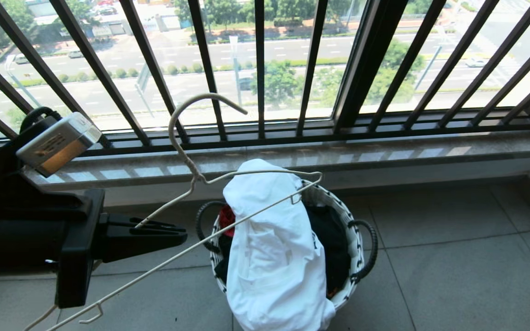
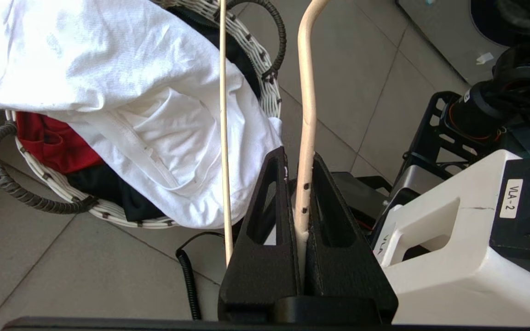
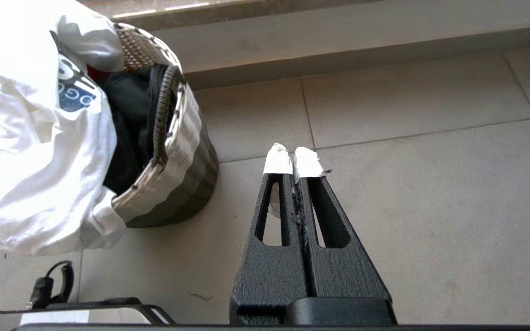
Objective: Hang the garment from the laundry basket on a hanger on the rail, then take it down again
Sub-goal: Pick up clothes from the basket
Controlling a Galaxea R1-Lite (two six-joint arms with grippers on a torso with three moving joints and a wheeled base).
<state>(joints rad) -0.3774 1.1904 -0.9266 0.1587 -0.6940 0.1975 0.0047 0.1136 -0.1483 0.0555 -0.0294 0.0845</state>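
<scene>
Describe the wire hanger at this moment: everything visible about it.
The hanger is thin cream wire with a twisted neck, long curved hook and small end notches. The left gripper, shut, clamps one sloping shoulder wire. The hanger is held tilted above the floor, its far end over the garment heaped in the laundry basket; contact there is unclear.

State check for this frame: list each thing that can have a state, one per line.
left gripper: shut on the hanger's arm, held above the floor
hanger: bare, tilted, in front of the basket
garment: crumpled, draped over the basket's near rim
laundry basket: upright on the tiles, full
right gripper: shut, empty, above the floor
</scene>
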